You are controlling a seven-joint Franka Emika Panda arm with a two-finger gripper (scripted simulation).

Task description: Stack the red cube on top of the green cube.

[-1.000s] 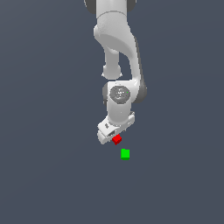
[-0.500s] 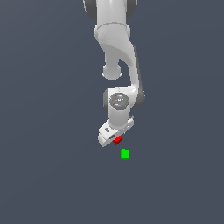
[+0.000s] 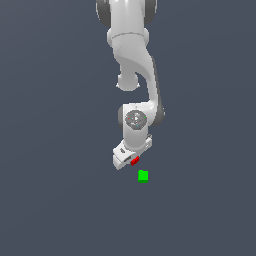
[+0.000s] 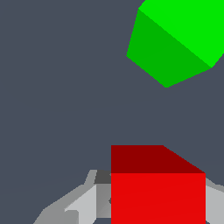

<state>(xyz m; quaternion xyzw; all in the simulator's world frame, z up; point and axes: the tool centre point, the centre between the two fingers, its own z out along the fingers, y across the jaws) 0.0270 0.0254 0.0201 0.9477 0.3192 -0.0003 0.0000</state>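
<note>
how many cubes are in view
2. The red cube sits between the fingers of the gripper. The green cube lies apart on the floor, just toward the exterior view's right of the gripper. No others are visible.

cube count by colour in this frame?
red cube: 1, between the fingers of the gripper
green cube: 1, lying apart from the gripper
total: 2 cubes
</note>
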